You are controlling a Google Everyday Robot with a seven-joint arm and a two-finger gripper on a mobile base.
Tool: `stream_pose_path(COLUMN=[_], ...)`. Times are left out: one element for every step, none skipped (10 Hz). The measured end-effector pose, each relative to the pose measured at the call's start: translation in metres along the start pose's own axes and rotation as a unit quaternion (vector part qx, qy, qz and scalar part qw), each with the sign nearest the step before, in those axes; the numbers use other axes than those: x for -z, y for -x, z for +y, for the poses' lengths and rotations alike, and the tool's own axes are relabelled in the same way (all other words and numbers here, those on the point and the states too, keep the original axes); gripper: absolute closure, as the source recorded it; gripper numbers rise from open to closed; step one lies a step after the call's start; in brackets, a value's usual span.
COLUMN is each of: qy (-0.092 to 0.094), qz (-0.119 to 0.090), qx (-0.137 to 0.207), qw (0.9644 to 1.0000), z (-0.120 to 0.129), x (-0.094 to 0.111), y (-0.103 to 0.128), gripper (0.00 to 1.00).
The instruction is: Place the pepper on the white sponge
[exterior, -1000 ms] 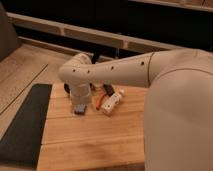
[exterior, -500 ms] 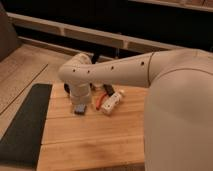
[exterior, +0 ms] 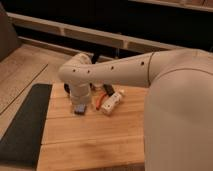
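Pepper (exterior: 99,101) was noted lying on the wooden tabletop (exterior: 95,142), a small orange-red piece just at the left edge of the white sponge (exterior: 113,101). It appeared to touch or nearly touch that block, but I could not confirm contact. It was beside the sponge, not on top of it. The sponge, a cream-white block with red marks, lay on the wood with its long side running diagonally. My gripper (exterior: 80,108) hung over the tabletop just left of the pepper, at the end of my wrist, which pointed straight down from my bent elbow (exterior: 75,75). Its tip was well above the wood surface. Whether my gripper was open or closed could not be determined. My white arm (exterior: 130,72) reached in from the right, passing behind the sponge. A dark mat (exterior: 22,125) lay along the left side of the tabletop, well apart from both pepper and sponge.
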Motion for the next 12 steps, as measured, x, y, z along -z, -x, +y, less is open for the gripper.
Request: stream_pose_path(qy=[0.000, 0.000, 0.000, 0.000, 0.000, -0.001, -0.004, -0.004, 0.002, 0.013, 0.028, 0.040], qz=[0.000, 0.000, 0.000, 0.000, 0.000, -0.002, -0.009, -0.031, -0.069, -0.110, -0.148, -0.173], qx=[0.000, 0.000, 0.000, 0.000, 0.000, 0.001, 0.000, 0.003, 0.006, 0.012, 0.017, 0.020], qw=[1.0000, 1.0000, 1.0000, 1.0000, 1.0000, 1.0000, 1.0000, 0.9995, 0.9976, 0.9938, 0.9885, 0.9839], z=[0.000, 0.000, 0.000, 0.000, 0.000, 0.000, -0.001, -0.002, -0.004, -0.007, -0.010, -0.013], x=[0.000, 0.000, 0.000, 0.000, 0.000, 0.001, 0.003, 0.010, 0.023, 0.040, 0.058, 0.070], y=[0.000, 0.000, 0.000, 0.000, 0.000, 0.000, 0.003, 0.013, 0.031, 0.052, 0.072, 0.083], gripper=[0.35, 0.35, 0.35, 0.35, 0.35, 0.35, 0.35, 0.35, 0.35, 0.35, 0.35, 0.35])
